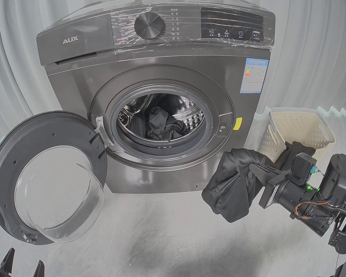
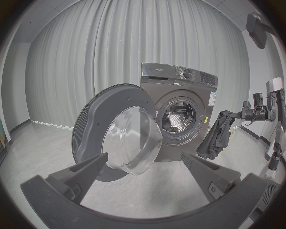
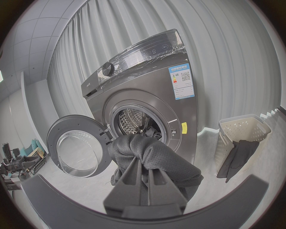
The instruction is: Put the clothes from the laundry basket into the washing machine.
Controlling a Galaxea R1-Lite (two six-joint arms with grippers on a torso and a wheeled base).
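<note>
A grey front-loading washing machine (image 1: 157,60) stands with its round door (image 1: 44,174) swung open to the left. Dark clothes (image 1: 160,124) lie inside the drum. My right gripper (image 1: 256,167) is shut on a black garment (image 1: 231,184) that hangs above the floor, below and right of the drum opening; in the right wrist view its fingers (image 3: 134,176) pinch the cloth (image 3: 158,155). A cream laundry basket (image 1: 301,126) stands right of the machine with another dark garment (image 1: 294,150) draped over its front rim. My left gripper (image 1: 22,270) is open, low at the near left.
The open door (image 2: 119,134) juts out over the floor in front of my left gripper (image 2: 146,167). Bare grey floor (image 1: 159,237) lies before the machine. White curtains (image 1: 314,52) hang behind the machine and basket.
</note>
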